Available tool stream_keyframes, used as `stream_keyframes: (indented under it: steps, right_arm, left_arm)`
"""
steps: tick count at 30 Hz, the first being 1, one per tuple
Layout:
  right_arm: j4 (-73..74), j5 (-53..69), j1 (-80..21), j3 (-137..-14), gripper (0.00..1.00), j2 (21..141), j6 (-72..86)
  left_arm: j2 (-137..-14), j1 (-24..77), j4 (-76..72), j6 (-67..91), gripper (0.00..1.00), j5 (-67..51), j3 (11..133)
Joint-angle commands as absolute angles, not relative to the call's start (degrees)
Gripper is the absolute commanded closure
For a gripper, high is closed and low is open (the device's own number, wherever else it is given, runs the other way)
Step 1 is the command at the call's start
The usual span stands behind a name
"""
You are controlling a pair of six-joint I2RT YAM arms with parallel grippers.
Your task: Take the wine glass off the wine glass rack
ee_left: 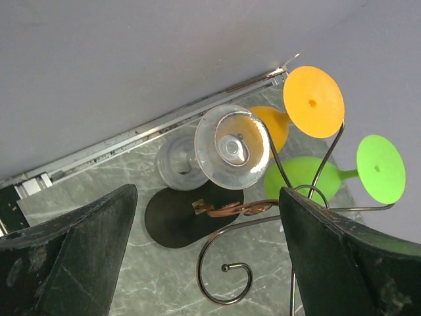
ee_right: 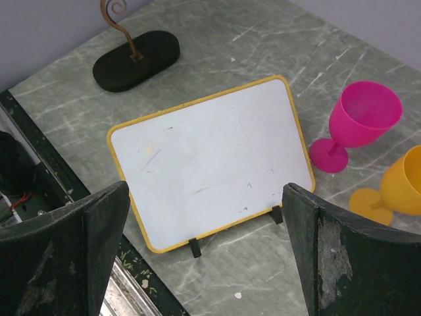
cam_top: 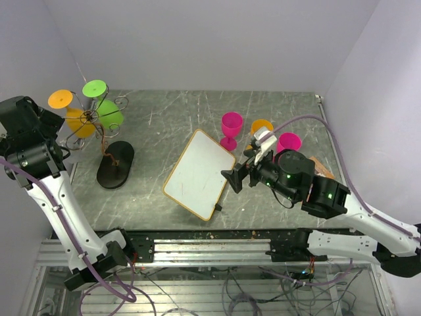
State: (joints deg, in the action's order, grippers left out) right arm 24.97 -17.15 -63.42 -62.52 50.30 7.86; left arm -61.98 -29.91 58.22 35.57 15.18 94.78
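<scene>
Marbled grey tabletop (cam_top: 164,118), white walls (cam_top: 197,39), wine glass rack (cam_top: 114,166)

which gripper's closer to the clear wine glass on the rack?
Left. The left gripper sits right by the rack, with the clear wine glass framed between its open jaws. The right gripper is far off, by the whiteboard.

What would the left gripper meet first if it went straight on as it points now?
Probably the clear wine glass on the wine glass rack; a curled wire arm may be nearer.
</scene>
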Motion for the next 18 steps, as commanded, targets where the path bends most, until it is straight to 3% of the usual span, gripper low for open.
stream_keyframes:
  steps: [1, 11, 14, 18]
  right_arm:
    - [24.1, -18.9, -65.0, -62.3, 0.0, 52.2, 7.0]
    - [31.0, -23.0, -65.2, -71.8, 0.0, 64.1, 6.7]
    - [29.9, -21.8, -65.2, -71.0, 0.0, 65.5, 9.1]
    - [28.7, -21.7, -65.1, -71.8, 0.0, 67.0, 9.1]
  left_arm:
    - [-61.6, -30.1, 58.1, 42.1, 0.01, 19.5, 93.7]
    - [-61.0, -30.1, 53.0, 51.1, 0.06, 21.7, 90.8]
    - [-61.9, -30.1, 54.7, 53.1, 0.13, 22.8, 91.5]
    - [-62.1, -30.2, 55.8, 54.9, 0.15, 24.1, 91.0]
